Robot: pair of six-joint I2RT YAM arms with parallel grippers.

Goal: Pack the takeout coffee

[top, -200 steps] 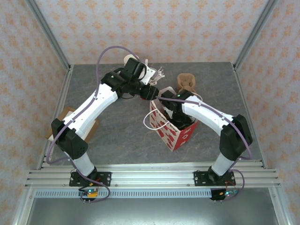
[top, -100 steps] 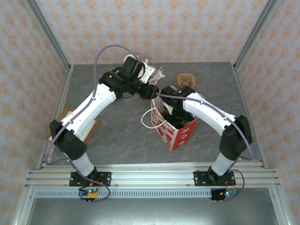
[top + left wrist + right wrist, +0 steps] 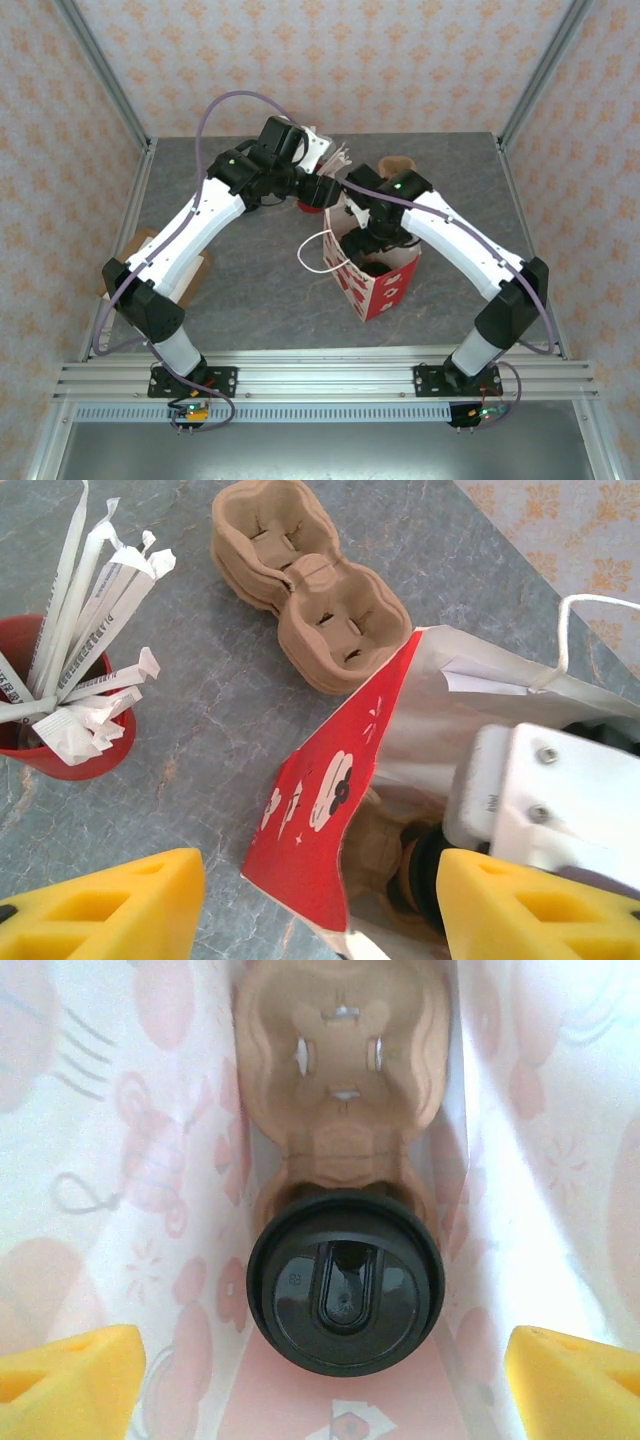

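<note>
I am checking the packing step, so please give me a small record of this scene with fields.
takeout coffee: lidded, seated in one slot of cardboard carrier
cardboard carrier: inside paper bag, other slot empty
right fingers: open, either side of coffee, not touching
left fingers: open, at bag rim
on table: red cup of wrapped straws, stacked spare carriers

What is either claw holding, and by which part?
Nothing. The right claw stands open above the takeout coffee, clear of it; the left claw is open astride the rim of the bag.
</note>
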